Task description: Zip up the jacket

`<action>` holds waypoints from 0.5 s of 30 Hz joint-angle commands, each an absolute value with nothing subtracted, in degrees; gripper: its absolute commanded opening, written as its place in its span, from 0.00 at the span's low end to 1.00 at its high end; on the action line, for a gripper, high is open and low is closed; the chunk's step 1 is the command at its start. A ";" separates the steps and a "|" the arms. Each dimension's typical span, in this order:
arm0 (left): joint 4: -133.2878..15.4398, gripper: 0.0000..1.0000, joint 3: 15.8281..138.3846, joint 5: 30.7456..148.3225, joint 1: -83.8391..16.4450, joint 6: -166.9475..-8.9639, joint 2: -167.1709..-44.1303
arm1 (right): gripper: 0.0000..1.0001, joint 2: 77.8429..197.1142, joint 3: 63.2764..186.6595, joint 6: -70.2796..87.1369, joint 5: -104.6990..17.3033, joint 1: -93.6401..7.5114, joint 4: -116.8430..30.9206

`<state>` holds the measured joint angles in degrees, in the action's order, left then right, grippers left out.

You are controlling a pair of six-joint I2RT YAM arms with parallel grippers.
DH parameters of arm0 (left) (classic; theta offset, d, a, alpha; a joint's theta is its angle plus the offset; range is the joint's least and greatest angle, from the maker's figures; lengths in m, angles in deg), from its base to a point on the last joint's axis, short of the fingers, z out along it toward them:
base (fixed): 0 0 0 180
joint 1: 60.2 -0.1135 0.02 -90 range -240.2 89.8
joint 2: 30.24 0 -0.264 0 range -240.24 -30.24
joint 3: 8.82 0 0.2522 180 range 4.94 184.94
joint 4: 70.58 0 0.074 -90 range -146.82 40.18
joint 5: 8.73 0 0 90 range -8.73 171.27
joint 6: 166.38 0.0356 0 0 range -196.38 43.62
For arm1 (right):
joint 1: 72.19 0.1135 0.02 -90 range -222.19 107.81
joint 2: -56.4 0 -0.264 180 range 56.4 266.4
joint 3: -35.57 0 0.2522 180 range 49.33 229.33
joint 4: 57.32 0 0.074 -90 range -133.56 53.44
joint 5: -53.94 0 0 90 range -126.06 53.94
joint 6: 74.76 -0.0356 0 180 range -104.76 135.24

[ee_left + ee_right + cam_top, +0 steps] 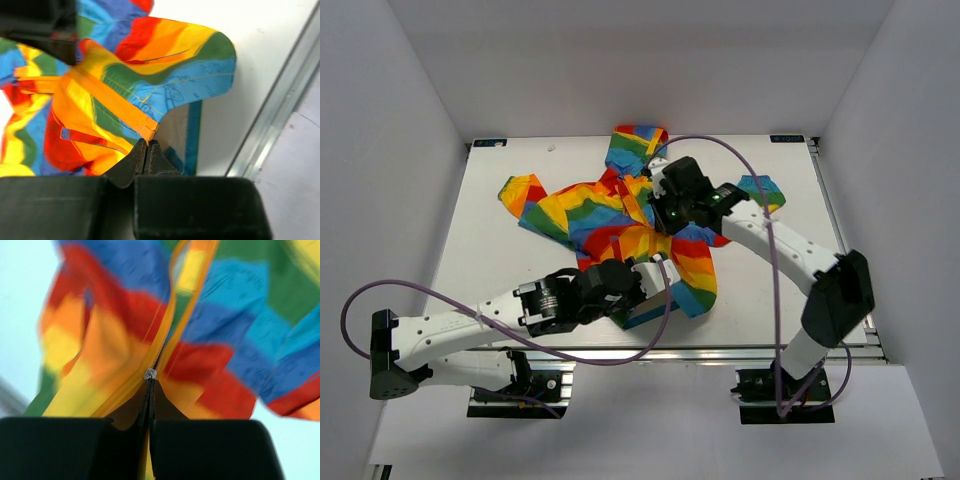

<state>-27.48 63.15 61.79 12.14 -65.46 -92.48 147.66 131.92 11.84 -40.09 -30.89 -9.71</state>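
Jacket [600,215] overhead, left end effector [146,149] pinching hem [148,131], right end effector [150,383] pinching zipper [150,374]

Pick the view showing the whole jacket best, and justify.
Top external: the jacket shows hood, sleeves and hem. Left wrist shows only part of the jacket, around the zipper end pinched by the left gripper; right wrist, blurred fabric along the zipper.

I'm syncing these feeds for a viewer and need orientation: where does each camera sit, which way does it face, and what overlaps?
Top external: above and behind, looking down on the table; the left arm and right arm show, the jacket between them.
Left wrist: on the left arm, looking along the left fingers, shut on the zipper band end.
Right wrist: on the right arm, looking along the right fingers, shut on the zipper slider; blurred.
Shared: both wrist views show the jacket's orange zipper band.
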 commanded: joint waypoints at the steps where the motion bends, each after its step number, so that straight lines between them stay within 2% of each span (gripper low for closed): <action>1: -29.83 0.00 60.68 69.57 12.93 -68.81 -90.89 | 0.00 153.32 135.63 15.50 -26.22 -31.85 -21.73; 4: -30.45 0.00 59.35 71.60 12.93 -71.09 -90.54 | 0.00 156.41 137.65 17.71 -21.13 -32.81 -26.67; 7: -30.28 0.00 57.68 74.85 12.93 -73.20 -89.57 | 0.00 161.15 142.49 15.78 -21.29 -34.83 -29.04; 12: -35.63 0.00 51.80 86.09 12.93 -78.28 -88.78 | 0.00 168.80 150.38 16.38 -16.47 -36.15 -34.76; 15: -36.43 0.00 49.24 86.98 12.93 -80.41 -88.78 | 0.00 173.55 155.40 16.12 -16.19 -38.08 -36.25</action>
<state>-33.33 51.07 77.48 12.07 -75.62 -90.54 171.44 149.82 15.14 -23.11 -34.32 -26.23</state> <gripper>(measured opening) 0.062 0.016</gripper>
